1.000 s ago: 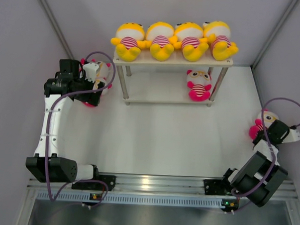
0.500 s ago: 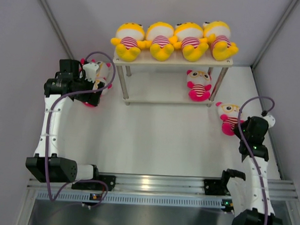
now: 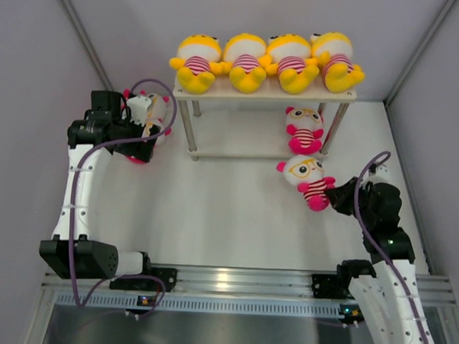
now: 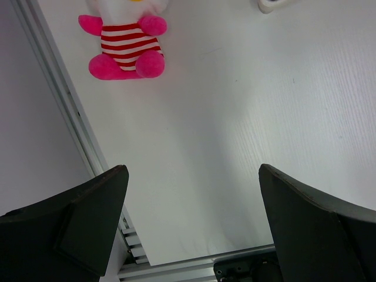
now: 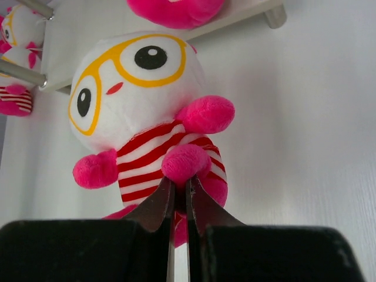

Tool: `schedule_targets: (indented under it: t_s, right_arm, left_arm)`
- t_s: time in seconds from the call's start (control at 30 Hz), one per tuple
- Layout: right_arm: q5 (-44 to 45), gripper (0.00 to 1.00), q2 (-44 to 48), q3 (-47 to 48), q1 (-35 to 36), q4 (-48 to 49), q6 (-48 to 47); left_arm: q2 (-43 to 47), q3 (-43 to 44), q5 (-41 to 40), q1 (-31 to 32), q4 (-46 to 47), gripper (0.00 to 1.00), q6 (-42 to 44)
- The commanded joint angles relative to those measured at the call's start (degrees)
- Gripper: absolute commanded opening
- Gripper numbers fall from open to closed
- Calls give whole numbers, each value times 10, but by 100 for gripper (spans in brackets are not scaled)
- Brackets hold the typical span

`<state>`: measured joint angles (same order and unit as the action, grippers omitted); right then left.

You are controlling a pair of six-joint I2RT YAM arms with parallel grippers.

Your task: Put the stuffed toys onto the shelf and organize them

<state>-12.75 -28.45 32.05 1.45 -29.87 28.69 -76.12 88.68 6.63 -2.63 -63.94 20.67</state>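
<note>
Carried left toward the shelf [image 3: 238, 138], the pink-limbed doll [image 3: 305, 176] (one foot) sits pinched in the right pincer [image 5: 179, 198].

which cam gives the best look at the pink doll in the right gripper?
Right wrist: the pink doll fills the frame, glasses and striped shirt clear, right gripper pinching a pink limb. Top external shows it small, in front of the shelf. Left wrist shows only a different doll.

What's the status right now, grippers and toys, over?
Right gripper shut on pink glasses doll, held before shelf. Left gripper open, empty. Four yellow dolls on top, one pink doll below. Path looks clear.
</note>
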Motion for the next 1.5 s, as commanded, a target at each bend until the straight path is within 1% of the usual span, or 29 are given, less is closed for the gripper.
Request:
schedule_targets:
  t_s: [0.0, 0.03, 0.07, 0.13, 0.23, 0.27, 0.3, 0.33, 0.37, 0.4, 0.43, 0.47, 0.53, 0.57, 0.67, 0.87, 0.93, 1.07, 1.13, 1.23, 1.4, 1.47]
  right_arm:
    - [12, 0, -21, 54, 51, 52, 15]
    - [17, 0, -29, 56, 61, 66, 24]
    - [19, 0, -37, 59, 72, 106, 36]
    - [35, 0, -68, 67, 114, 139, 49]
    - [104, 0, -115, 72, 182, 198, 72]
    - [145, 0, -135, 70, 197, 216, 96]
    - [167, 0, -143, 62, 219, 259, 114]
    - [211, 0, -151, 55, 227, 282, 157]
    - [231, 0, -171, 48, 235, 315, 177]
    - [247, 0, -183, 36, 248, 368, 190]
    - [284, 0, -198, 37, 255, 391, 203]
    - [308, 0, -233, 54, 273, 400, 205]
    - [363, 0, -274, 78, 290, 405, 207]
    - [368, 0, -312, 100, 301, 409, 210]
    - [373, 0, -373, 121, 304, 434, 232]
    - [427, 0, -456, 170, 313, 444, 274]
    - [432, 0, -477, 178, 313, 456, 273]
    - [430, 0, -539, 214, 314, 448, 276]
    - [438, 0, -554, 217, 314, 446, 291]
    - [440, 0, -565, 223, 316, 442, 291]
    - [490, 0, -528, 217, 343, 425, 267]
    - [482, 0, -516, 216, 355, 425, 260]
  left_arm:
    - [11, 1, 7, 0, 1, 99, -7]
    - [13, 2, 7, 1, 0, 99, -7]
    - [14, 1, 6, 1, 1, 99, -8]
    - [18, -2, 0, 1, 1, 99, -6]
    - [20, -6, -10, 1, 1, 99, -7]
    - [21, -6, -12, 1, 0, 99, -6]
    - [21, -8, -11, 1, 1, 99, -7]
    - [20, -8, -11, 1, 0, 99, -6]
    - [21, -8, -11, 1, 1, 99, -7]
    - [20, -8, -9, 1, 0, 99, -7]
    - [19, -8, -9, 1, 1, 99, -7]
    - [19, -7, -9, 1, 1, 99, -7]
    - [18, -8, -11, 0, 1, 99, -7]
    - [19, -10, -12, 1, 0, 99, -7]
    - [19, -14, -18, 1, 0, 99, -5]
    - [16, -17, -20, 1, 0, 99, -5]
    - [13, -16, -19, 1, 1, 99, -5]
    - [12, -14, -20, 1, 0, 99, -6]
    - [12, -15, -22, 1, 1, 99, -5]
    - [12, -15, -25, 1, 0, 99, -5]
    - [9, -15, -25, 1, 1, 99, -5]
    - [5, -12, -21, 1, 1, 99, -5]
